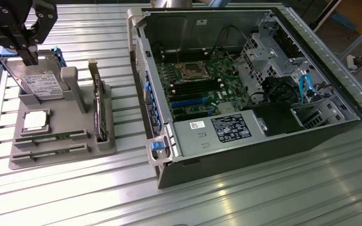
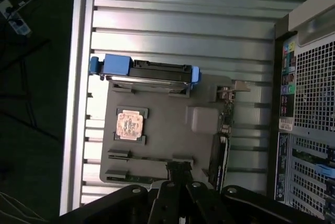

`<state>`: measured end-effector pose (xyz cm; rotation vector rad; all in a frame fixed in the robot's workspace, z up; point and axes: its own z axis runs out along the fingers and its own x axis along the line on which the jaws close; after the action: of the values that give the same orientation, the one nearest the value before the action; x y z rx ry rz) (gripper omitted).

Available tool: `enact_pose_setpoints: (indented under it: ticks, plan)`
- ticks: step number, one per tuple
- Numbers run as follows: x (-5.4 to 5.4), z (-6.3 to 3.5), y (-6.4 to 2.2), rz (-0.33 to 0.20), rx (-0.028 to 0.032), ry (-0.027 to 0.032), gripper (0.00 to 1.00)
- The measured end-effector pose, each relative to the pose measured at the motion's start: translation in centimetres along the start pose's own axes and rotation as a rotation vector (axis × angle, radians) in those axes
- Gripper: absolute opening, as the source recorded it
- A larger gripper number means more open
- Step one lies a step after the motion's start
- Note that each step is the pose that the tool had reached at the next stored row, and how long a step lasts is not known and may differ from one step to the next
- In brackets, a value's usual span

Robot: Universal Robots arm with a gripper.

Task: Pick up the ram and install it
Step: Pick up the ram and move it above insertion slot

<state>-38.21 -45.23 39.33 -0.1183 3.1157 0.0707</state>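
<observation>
Ram (image 1: 45, 137) sits on edge in slots of the gray tray (image 1: 61, 157), gripper (image 1: 28, 56) pinched closed and empty, hanging above it; we'd say jaws must spread and square across its thin edge.

Tray (image 1: 74, 123) on table (image 1: 244, 202), exterior view's left of computer case (image 1: 200, 28), ram (image 1: 50, 137) slotted in tray

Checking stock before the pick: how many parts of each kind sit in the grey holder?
Memory sticks: 2
Hard drive: 1
Processor chip: 1
Expansion card: 1
Total: 5
</observation>
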Motion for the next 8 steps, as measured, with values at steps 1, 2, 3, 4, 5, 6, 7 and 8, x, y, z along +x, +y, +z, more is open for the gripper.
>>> enact_pose_setpoints:
  ticks: [1,2,3,4,5,6,7,8]
  plan:
    - [0.0,0.0,0.0,-0.012,-0.0003,0.0005,0.11]
    - [0.0,0.0,0.0,-0.025,-0.0006,0.0011,0.11]
    - [0.0,0.0,0.0,-0.037,-0.0008,0.0016,0.11]
    - [0.0,0.0,0.0,-0.048,-0.0011,0.0022,0.11]
    - [0.0,0.0,0.0,-0.06,-0.0014,0.0027,0.11]
    - [0.0,0.0,0.0,-0.071,-0.0017,0.0032,0.11]
    - [0.0,0.0,0.0,-0.086,-0.0021,0.0038,0.11]
    - [0.0,-0.01,0.0,-0.098,-0.0023,0.0044,0.11]
